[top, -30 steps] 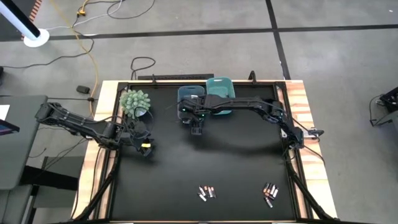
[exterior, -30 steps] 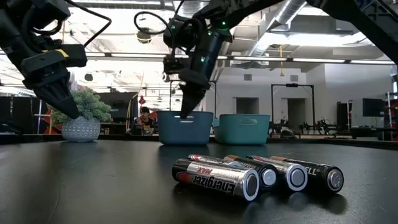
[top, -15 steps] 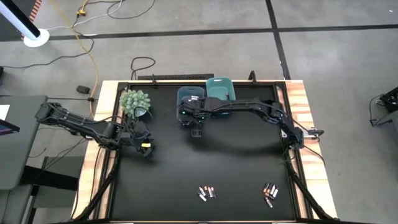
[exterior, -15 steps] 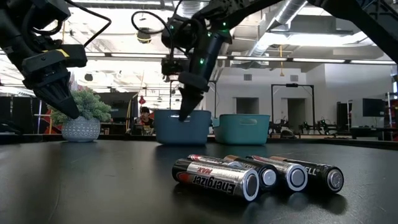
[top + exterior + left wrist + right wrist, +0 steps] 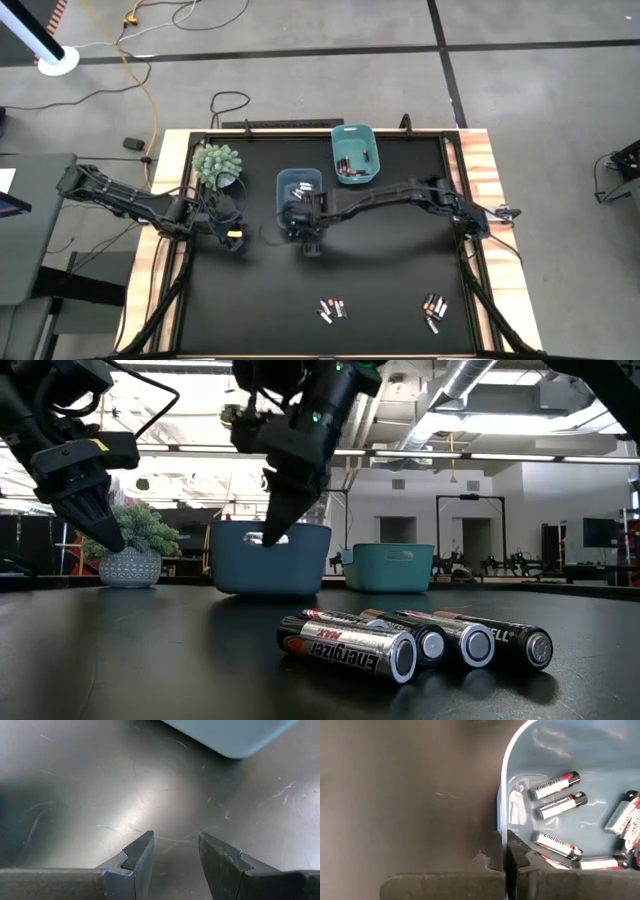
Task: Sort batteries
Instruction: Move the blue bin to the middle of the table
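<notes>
Several silvery, dark-ended batteries (image 5: 554,785) binned.

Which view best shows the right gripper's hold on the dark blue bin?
The right wrist view: the right gripper is pinched on the dark blue bin wall, batteries inside. The high view shows it small; the low view side-on; the left wrist view only a corner.

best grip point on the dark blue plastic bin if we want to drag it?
The thin upright rim wall of the dark blue rectangular plastic bin, from above, one finger inside and one outside. The wall is slim enough to pinch, while the whole bin looks too wide to span. The right gripper is clamped that way now on the near rim. The left gripper waits open over bare table.
</notes>
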Controlling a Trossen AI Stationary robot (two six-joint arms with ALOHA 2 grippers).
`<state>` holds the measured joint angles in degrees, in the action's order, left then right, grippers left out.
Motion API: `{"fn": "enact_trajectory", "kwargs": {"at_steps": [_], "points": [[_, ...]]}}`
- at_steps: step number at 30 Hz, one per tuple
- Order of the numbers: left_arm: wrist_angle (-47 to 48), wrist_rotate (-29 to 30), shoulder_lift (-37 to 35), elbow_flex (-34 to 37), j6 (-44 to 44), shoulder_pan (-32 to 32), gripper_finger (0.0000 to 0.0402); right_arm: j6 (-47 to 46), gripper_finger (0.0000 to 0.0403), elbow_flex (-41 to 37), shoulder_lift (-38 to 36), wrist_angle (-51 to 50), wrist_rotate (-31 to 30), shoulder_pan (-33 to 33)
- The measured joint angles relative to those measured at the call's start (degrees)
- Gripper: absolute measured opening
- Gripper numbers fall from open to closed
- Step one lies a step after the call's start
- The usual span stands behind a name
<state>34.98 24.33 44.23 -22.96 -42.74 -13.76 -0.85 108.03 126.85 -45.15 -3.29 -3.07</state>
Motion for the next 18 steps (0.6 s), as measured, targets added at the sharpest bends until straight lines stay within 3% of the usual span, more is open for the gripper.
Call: {"fn": "enact_trajectory", "kwargs": {"at_steps": [9,18], "points": [[0.02,-1.0,0.0,0.0,1.14,0.0,0.0148,-9.63,0.0002,0.02,0.01,2.81,0.12,-4.47],[0.02,-1.73,0.02,0.0,4.15,0.0,0.0148,-11.79,0.0013,0.02,0.02,3.67,0.11,-5.14]]}}
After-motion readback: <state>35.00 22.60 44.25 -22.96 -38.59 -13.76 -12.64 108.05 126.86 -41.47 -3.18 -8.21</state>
